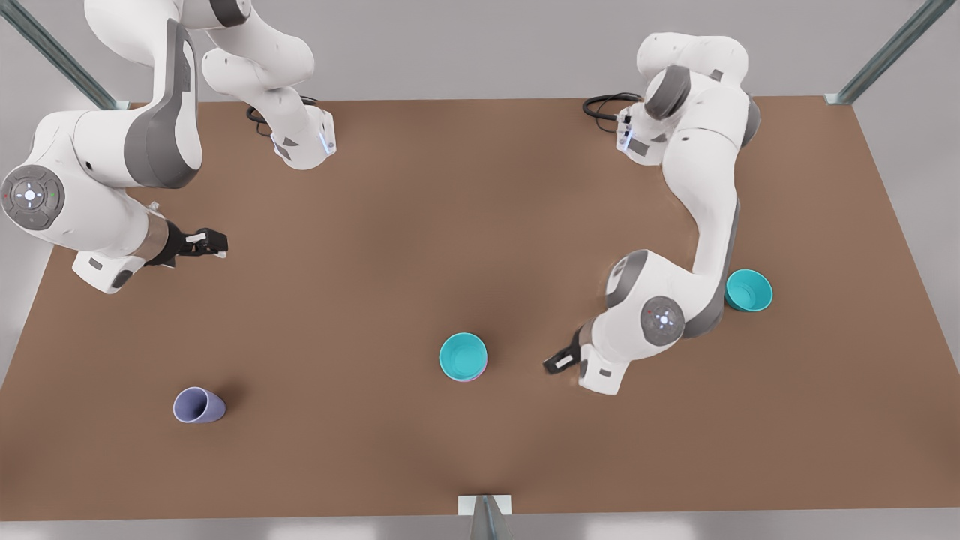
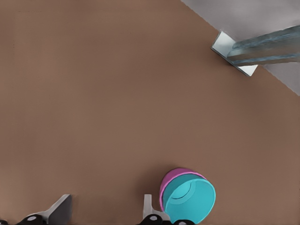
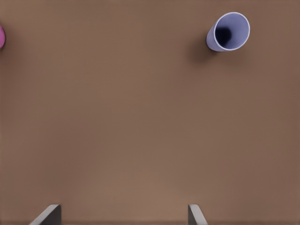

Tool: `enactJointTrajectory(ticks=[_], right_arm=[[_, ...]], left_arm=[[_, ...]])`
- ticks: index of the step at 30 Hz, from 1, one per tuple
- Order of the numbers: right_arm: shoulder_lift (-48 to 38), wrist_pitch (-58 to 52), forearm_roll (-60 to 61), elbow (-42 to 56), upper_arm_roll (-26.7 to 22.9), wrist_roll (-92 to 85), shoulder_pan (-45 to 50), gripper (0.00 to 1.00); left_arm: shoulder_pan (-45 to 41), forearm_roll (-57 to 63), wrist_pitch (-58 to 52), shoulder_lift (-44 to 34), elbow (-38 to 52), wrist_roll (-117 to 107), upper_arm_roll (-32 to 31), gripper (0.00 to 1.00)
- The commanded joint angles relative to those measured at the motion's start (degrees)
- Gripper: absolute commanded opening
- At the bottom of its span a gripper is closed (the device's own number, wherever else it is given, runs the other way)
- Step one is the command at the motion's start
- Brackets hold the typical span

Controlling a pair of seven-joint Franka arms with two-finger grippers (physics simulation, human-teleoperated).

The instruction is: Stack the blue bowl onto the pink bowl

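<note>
While the blue bowl is already sitting inside the pink bowl near the middle of the table, the left hand is hovering just beside the stack at the front view's right, fingers spread and empty. I judge the good move is withdrawing straight up — not brushing the rim. The right hand is waiting far left, spread too, near the lavender cup.
</note>
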Motion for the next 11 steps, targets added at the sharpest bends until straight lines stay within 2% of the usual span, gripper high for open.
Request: enactJointTrajectory(ticks=[1, 4, 5, 6, 7, 11], right_arm=[[-0.06, 0.0, 0.03, 0.03, -0.1, -0.09, -0.04, 1.0], [0.29, 0.0, 0.03, 0.11, -0.02, -0.09, 0.05, 1.0], [0.29, 0.0, 0.03, 0.11, -0.02, -0.09, 0.05, 1.0], [0.29, 0.0, 0.12, 0.11, -0.02, -0.09, 0.05, 1.0], [0.12, 0.0, 0.12, 0.11, -0.02, -0.09, 0.05, 1.0], [0.29, 0.0, 0.12, 0.11, -0.02, -0.09, -0.04, 1.0]], left_arm=[[5.46, 6.12, -31.21, -6.33, 0.1, 18.94, -0.06, 1.0], [11.35, 10.87, -34.73, -12.31, 0.01, 35.28, 0.03, 1.0], [10.84, 11.75, -24.65, -21.43, -13.75, 45.93, 2.31, 1.0], [0.57, 9.3, -13.9, -30.76, -26.7, 45.85, 13.63, 1.0], [-0.51, 3.32, -14.16, -31.12, -26.71, 45.85, 16.73, 1.0], [1.16, 3.05, -14.51, -32.0, -26.71, 45.93, 16.64, 1.0]])
